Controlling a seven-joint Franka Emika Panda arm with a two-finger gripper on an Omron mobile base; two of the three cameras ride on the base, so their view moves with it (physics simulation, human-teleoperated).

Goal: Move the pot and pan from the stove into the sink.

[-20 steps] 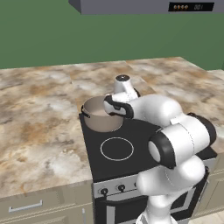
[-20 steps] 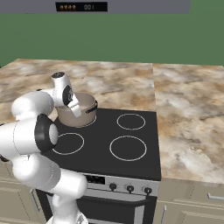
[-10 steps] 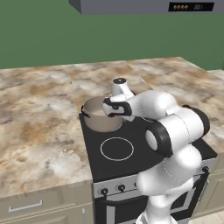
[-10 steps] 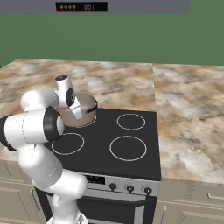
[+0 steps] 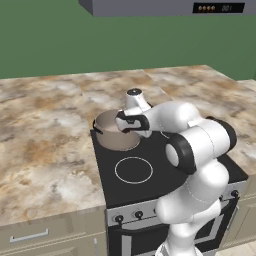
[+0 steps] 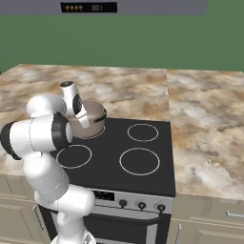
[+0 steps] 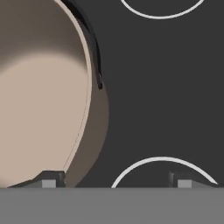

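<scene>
Pot [image 5: 116, 131] sits on the rear left burner of the stove [image 5: 165, 172], its beige inside showing in both base views and one dark side handle [image 7: 94, 52] curving along its rim in the hand view. Seen from the hand, the claw [image 7: 114, 180] hangs above the pot's rim with its jaws spread wide: one fingertip [image 7: 49, 179] stands over the beige inside, just within the wall, and the other fingertip [image 7: 183, 180] stands outside over the black glass, so the rim lies between them. Neither tip can be seen pressing the metal, and the pot rests flat on the cooktop. In the left base view the white arm bends over the stove, with the claw [image 5: 128, 125] at the right side of the pot. From the right base view the claw [image 6: 85, 119] points down at the pot [image 6: 90, 120] on its near side. White burner rings mark the glass, and a marbled brown table [image 5: 47, 135] runs on either side of the stove.
</scene>
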